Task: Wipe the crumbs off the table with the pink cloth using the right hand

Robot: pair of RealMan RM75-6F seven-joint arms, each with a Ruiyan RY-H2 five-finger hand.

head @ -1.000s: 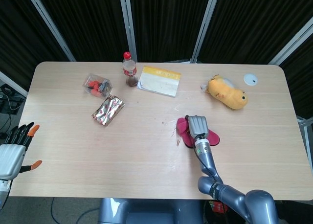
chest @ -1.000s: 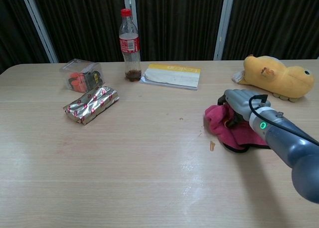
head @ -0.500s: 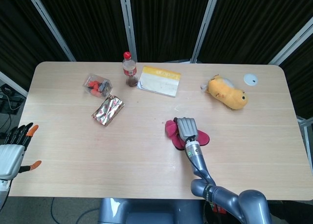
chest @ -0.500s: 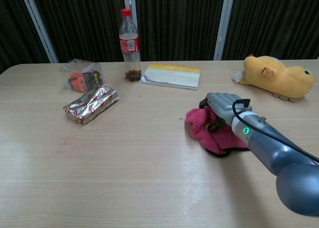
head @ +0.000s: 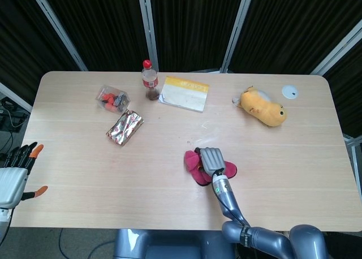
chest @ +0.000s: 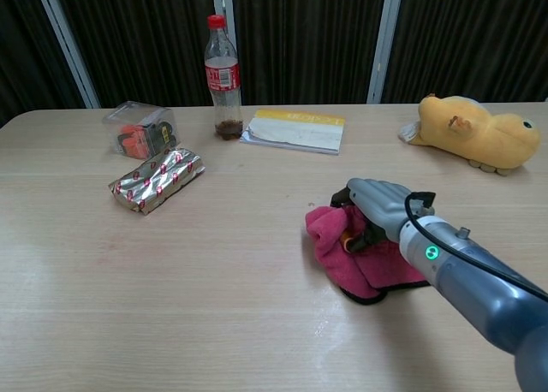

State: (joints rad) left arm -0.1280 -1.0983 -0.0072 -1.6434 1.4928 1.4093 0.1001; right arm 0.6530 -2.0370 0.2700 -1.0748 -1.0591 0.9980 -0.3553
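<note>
— Since a second ago, what has shifted?

— Dragged by my right hand (head: 210, 159), the pink cloth (head: 199, 168) has slid toward my left across the table (head: 169, 197), farther from the yellow plush duck (head: 262, 107), and the crumbs that lay beside it are covered or gone.

— How does the cloth lie?

— Bunched and flat, with its long axis running from the duck's side toward my left; the rumpled end points away from the duck.

— And your fingers?

— Curled down over the cloth (chest: 355, 255), gripping it against the wood. My left hand (head: 12, 177) hangs off the table edge, well away from the duck, fingers apart and holding nothing.
</note>
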